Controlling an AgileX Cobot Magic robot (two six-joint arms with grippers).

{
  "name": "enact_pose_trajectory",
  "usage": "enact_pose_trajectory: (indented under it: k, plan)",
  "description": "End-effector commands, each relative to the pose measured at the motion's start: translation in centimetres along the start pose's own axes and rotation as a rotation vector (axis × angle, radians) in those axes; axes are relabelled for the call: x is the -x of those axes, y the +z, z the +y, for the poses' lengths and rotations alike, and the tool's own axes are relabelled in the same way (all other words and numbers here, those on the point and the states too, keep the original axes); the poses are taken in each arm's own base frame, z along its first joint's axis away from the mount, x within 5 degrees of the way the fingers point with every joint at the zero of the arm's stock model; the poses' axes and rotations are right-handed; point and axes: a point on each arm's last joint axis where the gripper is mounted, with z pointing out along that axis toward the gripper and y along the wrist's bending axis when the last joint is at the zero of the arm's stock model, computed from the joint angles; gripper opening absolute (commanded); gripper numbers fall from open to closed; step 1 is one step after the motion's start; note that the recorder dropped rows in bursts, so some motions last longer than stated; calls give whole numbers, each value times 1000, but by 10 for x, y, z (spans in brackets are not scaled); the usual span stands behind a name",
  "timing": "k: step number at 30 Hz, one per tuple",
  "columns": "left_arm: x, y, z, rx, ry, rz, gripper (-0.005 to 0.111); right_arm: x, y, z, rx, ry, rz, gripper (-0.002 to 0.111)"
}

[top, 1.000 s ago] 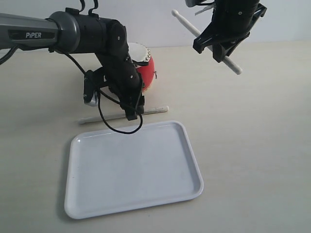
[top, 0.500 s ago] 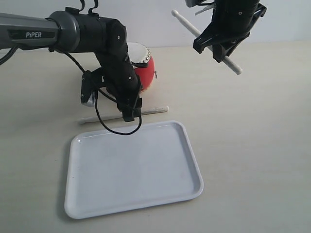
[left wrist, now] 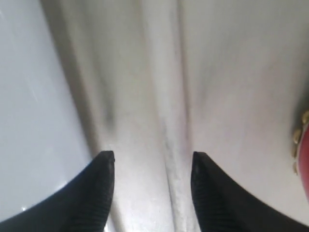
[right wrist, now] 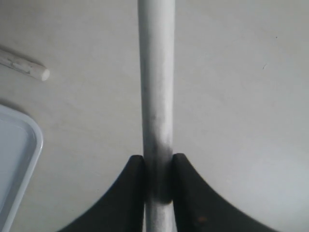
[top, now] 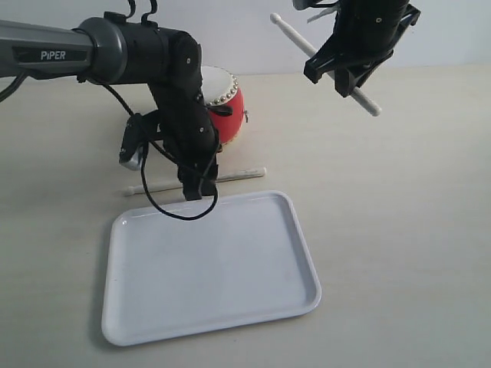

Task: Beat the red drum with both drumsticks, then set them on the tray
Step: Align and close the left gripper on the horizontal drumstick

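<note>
One drumstick [top: 238, 174] lies on the table between the red drum [top: 229, 107] and the white tray [top: 207, 268]. My left gripper [top: 196, 190] is down over this stick, open, its fingers astride it. In the left wrist view the left gripper [left wrist: 152, 159] stands open with that drumstick [left wrist: 166, 96] running between the two fingers, the tray [left wrist: 29, 121] on one side and the drum [left wrist: 304, 159] on the other. High at the right, my right gripper [top: 345, 65] is shut on the second drumstick [top: 295, 34]. The right wrist view shows the right gripper [right wrist: 158, 164] clamped on that drumstick [right wrist: 157, 72].
The left arm and its black cable [top: 173, 207] hang over the tray's far rim and hide part of the drum. In the right wrist view an end of the table drumstick [right wrist: 24, 67] and a tray corner [right wrist: 14, 154] show below. Bare beige table [top: 399, 230] lies right of the tray.
My left gripper has shifted a little left and lower along the stick on the table, staying open. The right arm with its stick has held still.
</note>
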Motion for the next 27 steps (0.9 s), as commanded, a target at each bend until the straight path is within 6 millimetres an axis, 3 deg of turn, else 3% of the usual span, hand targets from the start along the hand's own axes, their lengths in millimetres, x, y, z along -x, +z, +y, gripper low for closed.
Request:
enact_pose_trajectory:
  k: [1, 19, 27]
  plan:
    - [2, -15, 0, -24, 34, -32, 48, 1, -3, -4, -15, -1, -18, 0]
    - [6, -17, -3, -59, 1, -81, 48, 1, -3, -3, -6, 3, -18, 0]
    - [7, -7, -3, -45, 1, -89, 48, 1, -3, -3, -6, 3, -18, 0]
